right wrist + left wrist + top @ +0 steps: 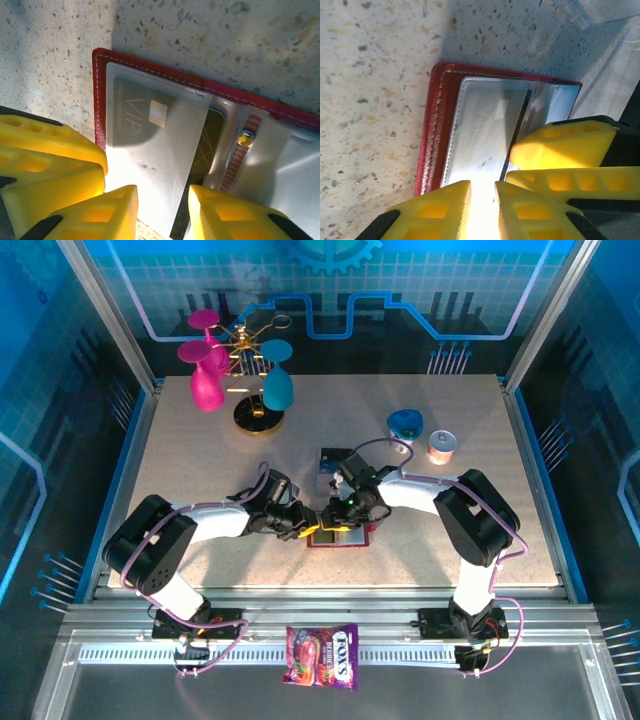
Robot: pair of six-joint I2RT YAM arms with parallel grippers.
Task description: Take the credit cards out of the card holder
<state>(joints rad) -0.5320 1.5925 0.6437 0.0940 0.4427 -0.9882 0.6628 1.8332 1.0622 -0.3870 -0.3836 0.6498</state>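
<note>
The red card holder [345, 539] lies open and flat on the table. A dark credit card [160, 150] marked VIP sticks out a little from its clear pocket. My right gripper [162, 212] is open, its jaws straddling the dark card's free end. My left gripper [482, 210] is shut to a narrow slit with nothing between the fingers. Its tips sit at the edge of the holder [432, 130], close beside the right gripper's fingers [560, 147]. Another dark card [332, 459] lies on the table behind the grippers.
A blue object [405, 423] and a small orange-and-white roll [441, 447] sit at the back right. A gold stand with pink and teal cups [245, 370] is at the back left. A colourful candy bag [322, 655] lies on the front rail.
</note>
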